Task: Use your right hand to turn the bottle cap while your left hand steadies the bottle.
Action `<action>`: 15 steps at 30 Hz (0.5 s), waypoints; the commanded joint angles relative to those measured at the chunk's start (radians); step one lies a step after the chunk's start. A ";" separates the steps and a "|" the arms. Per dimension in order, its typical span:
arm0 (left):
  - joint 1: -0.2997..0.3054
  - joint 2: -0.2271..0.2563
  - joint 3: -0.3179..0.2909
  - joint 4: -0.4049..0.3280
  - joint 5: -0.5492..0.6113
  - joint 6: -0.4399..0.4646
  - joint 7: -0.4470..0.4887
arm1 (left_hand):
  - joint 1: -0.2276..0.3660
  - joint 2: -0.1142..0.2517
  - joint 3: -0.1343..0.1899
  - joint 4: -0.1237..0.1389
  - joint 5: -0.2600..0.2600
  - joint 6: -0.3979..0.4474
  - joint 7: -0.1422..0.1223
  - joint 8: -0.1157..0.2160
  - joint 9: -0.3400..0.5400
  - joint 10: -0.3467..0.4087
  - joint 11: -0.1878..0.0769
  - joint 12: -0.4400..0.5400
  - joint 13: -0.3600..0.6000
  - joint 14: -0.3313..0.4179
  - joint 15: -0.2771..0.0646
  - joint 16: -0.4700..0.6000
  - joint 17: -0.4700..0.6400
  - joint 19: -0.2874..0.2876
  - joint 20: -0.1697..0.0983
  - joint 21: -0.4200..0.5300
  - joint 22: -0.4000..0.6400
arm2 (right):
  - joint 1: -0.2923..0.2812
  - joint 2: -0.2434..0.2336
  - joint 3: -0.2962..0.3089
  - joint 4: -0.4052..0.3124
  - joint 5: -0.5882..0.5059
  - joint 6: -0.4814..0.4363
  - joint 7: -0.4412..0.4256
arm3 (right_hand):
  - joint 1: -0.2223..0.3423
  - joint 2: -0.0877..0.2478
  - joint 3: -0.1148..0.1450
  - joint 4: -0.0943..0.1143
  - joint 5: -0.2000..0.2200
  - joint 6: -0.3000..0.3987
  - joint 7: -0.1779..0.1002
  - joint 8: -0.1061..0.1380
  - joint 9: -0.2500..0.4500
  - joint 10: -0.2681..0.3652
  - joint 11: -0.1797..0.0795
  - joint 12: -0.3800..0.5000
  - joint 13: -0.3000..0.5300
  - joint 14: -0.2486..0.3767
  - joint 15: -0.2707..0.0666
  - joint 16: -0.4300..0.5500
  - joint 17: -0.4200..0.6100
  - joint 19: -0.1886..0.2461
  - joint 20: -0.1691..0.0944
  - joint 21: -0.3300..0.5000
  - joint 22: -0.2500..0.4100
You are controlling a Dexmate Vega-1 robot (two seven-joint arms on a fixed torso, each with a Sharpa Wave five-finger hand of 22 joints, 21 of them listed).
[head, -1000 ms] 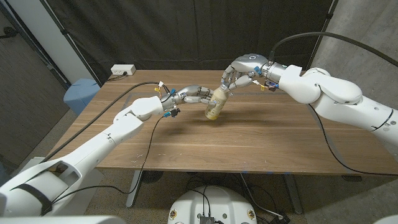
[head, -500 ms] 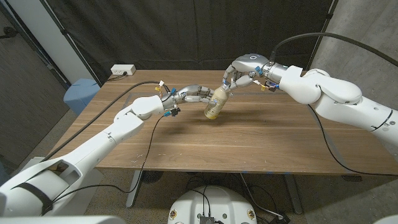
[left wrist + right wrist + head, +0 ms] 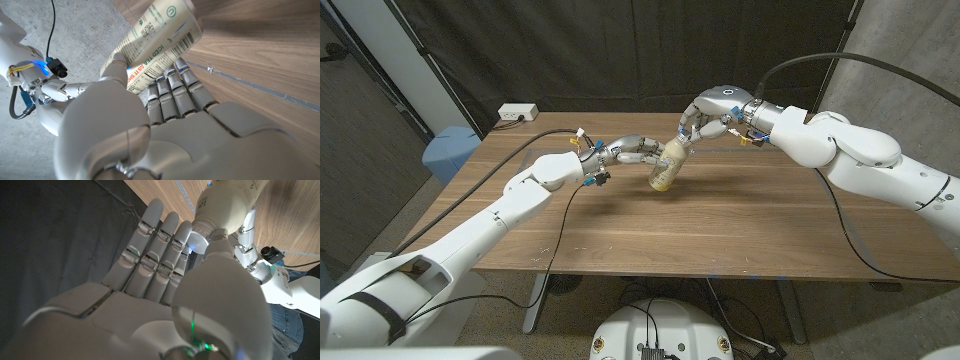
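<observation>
Wooden table [image 3: 720, 225], brown plank top, light legs. Black curtain [image 3: 620, 50] across the far wall. Grey concrete wall [image 3: 910, 50] at far right; grey panel with white strip at left. White power strip [image 3: 517, 113] on the table's far left corner. Pale blue bin [image 3: 448, 152] just beside it. Grey speckled floor [image 3: 440, 210]

bottle cap [image 3: 196, 244] mostly hidden by right hand [image 3: 165, 295], bottle [image 3: 155, 42] cut off at frame edge

Both arms are glossy white shells with black cables trailing off them. The left hand [image 3: 625, 151] and right hand [image 3: 705, 117] are silver-grey metal, with yellow tags at the wrists.
</observation>
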State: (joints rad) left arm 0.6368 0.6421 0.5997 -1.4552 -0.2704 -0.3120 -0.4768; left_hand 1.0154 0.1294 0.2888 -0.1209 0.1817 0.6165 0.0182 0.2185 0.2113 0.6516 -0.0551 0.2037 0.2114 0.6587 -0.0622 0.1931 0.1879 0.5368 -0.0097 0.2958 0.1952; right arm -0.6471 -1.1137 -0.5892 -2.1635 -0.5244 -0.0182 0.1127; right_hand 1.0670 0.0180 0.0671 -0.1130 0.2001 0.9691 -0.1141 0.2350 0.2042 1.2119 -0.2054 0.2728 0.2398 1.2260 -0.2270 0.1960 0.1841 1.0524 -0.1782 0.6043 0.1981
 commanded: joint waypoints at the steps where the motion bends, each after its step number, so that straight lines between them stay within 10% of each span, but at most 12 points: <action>1: -0.017 -0.025 -0.006 0.046 -0.065 -0.003 -0.067 | 0.006 0.007 0.033 0.025 0.004 0.012 0.006 0.007 0.003 0.004 -0.007 0.002 0.004 0.012 -0.016 0.011 0.004 0.019 0.001 0.007 0.001 | -0.004 -0.003 -0.002 0.044 -0.031 0.097 -0.092 | 0.118 0.102 -0.020 0.003 0.008 0.143 -0.101 -0.006 0.052 0.008 0.003 -0.011 0.010 -0.003 -0.004 0.003 0.004 -0.029 -0.020 0.028 0.005; 15: -0.019 -0.028 -0.021 0.055 -0.077 0.005 -0.088 | 0.008 0.007 0.035 0.024 0.004 0.014 0.006 0.007 0.003 0.010 -0.003 0.004 0.004 0.017 -0.014 0.012 0.004 0.029 0.006 0.012 0.001 | 0.033 -0.004 -0.030 0.051 -0.111 0.147 -0.042 | 0.175 0.125 -0.118 0.037 0.032 0.137 -0.100 -0.001 0.121 -0.012 0.004 -0.012 0.047 -0.068 -0.007 0.006 0.011 -0.129 -0.017 0.153 -0.002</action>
State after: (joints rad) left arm 0.6212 0.6187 0.5892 -1.4093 -0.3292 -0.3119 -0.5431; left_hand 1.0161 0.1297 0.2920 -0.1240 0.1813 0.6217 0.0235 0.2179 0.2112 0.6585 -0.0551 0.2037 0.2115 0.6664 -0.0624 0.2001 0.1892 0.5590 -0.0053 0.3008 0.1952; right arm -0.6410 -1.1167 -0.5963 -2.1226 -0.5788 0.0839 0.0390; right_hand 1.1313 0.0481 -0.0373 -0.0774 0.2222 0.9862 -0.0967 0.2229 0.2042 1.2128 -0.1968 0.2611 0.2785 1.1707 -0.2348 0.1961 0.1921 0.9377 -0.1350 0.7428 0.1951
